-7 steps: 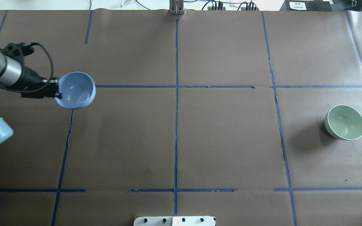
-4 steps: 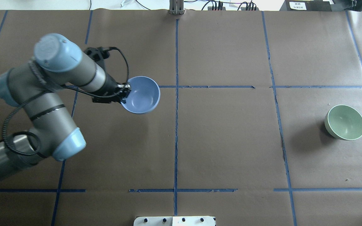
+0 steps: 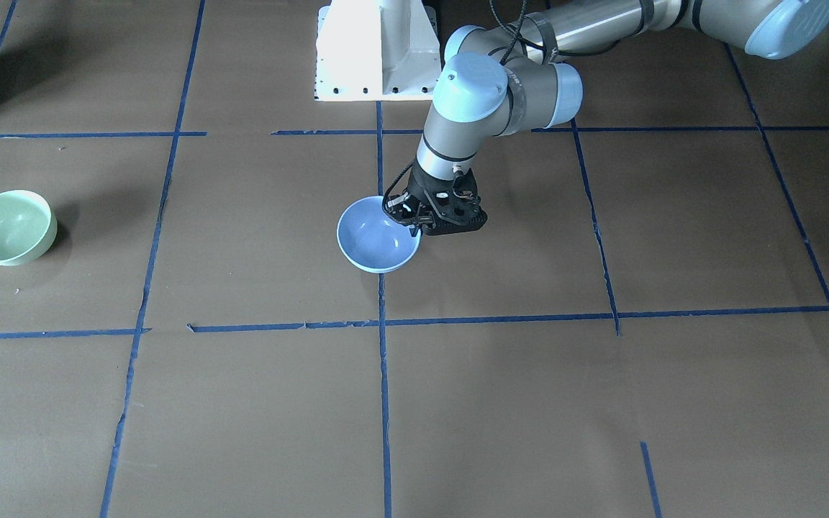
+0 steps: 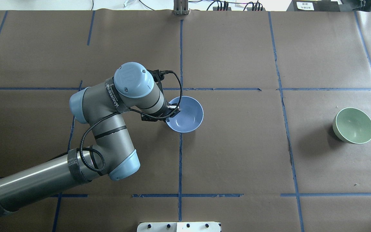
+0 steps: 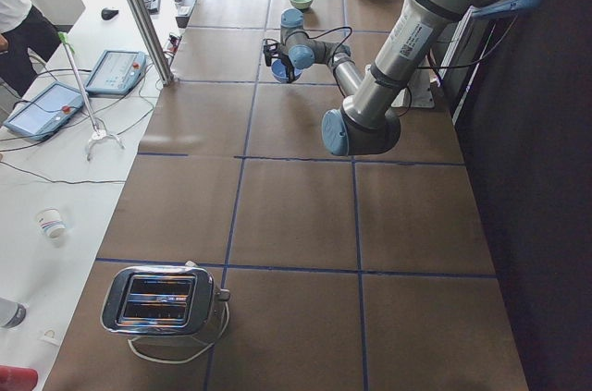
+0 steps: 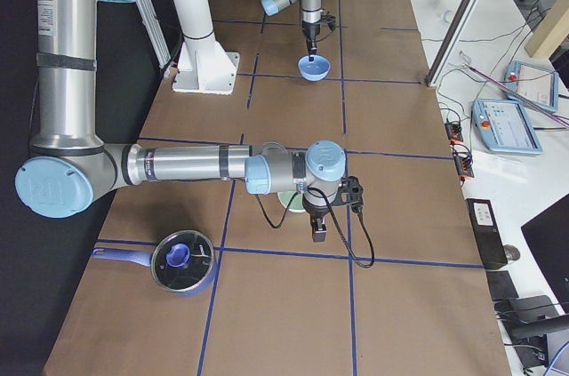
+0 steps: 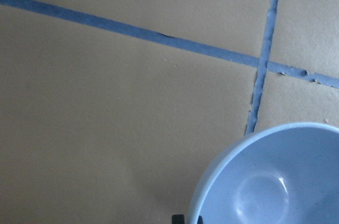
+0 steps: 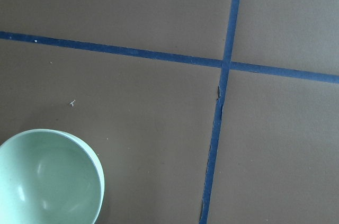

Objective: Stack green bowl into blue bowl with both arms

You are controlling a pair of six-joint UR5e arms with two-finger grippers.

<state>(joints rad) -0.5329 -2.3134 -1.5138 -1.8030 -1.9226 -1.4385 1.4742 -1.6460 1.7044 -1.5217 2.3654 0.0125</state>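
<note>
The blue bowl [image 4: 187, 115] is upright near the table's centre, over the middle tape line. It also shows in the front view [image 3: 375, 246] and the left wrist view [image 7: 275, 181]. My left gripper [image 4: 172, 111] is shut on its rim on the robot's-left side [image 3: 415, 221]. I cannot tell whether the bowl touches the table. The green bowl [image 4: 353, 125] stands alone, upright, far to the right [image 3: 8, 226], and shows low left in the right wrist view [image 8: 47, 179]. My right gripper [image 6: 318, 232] shows in the exterior right view, near the green bowl. I cannot tell whether it is open or shut.
The white pedestal base [image 3: 378, 50] stands at the robot's side of the table. A blue pot with a glass lid [image 6: 182, 260] sits near the table's right end. A toaster [image 5: 166, 303] sits at the left end. Blue tape lines cross the brown paper.
My left arm has swung right with the blue bowl, from the table's left side to the centre line. The green bowl has not moved.
</note>
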